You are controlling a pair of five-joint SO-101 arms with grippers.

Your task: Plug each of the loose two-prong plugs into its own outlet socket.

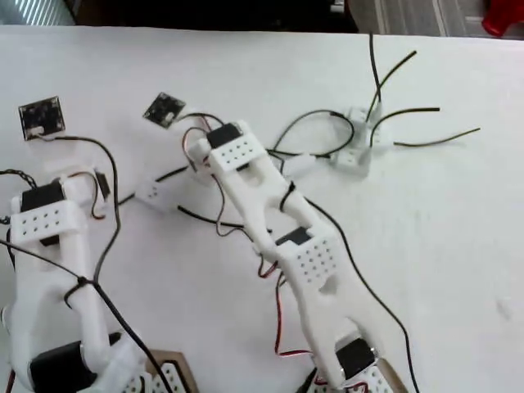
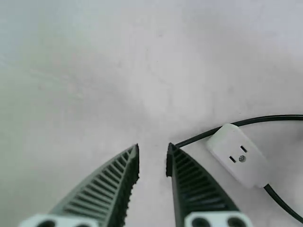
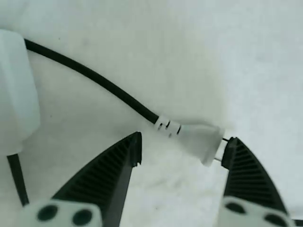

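White tabletop (image 3: 265, 56), white black-corded plug (image 3: 196, 137) lying between spread right jaws; left jaws parted.

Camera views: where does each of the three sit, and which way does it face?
High view: fixed above the table, looking down; left arm and right arm show.
Left wrist view: looks along its open left gripper at an outlet socket.
Right wrist view: looks along the open right gripper, astride a plug.
Shared: high and left wrist views both show that socket.
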